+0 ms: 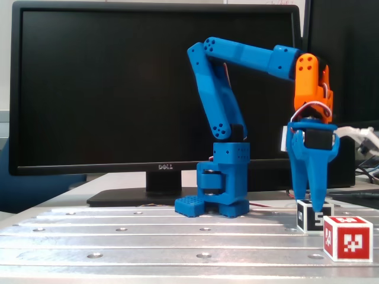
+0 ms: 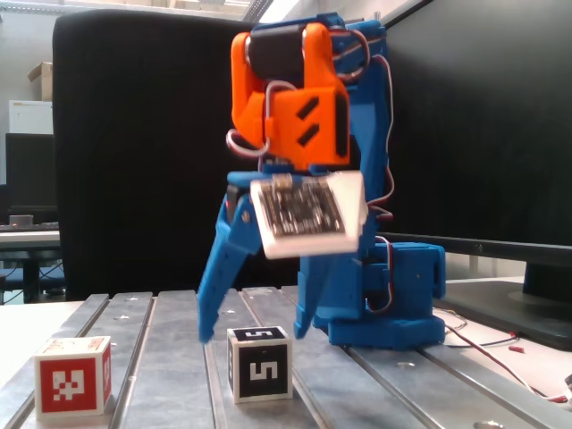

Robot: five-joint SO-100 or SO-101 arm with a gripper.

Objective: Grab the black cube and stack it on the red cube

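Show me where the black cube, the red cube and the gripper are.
black cube (image 2: 259,368): a fixed view, front label.
red cube (image 2: 70,382): a fixed view, front label.
gripper (image 2: 255,329): a fixed view, midway between the open fingertips.
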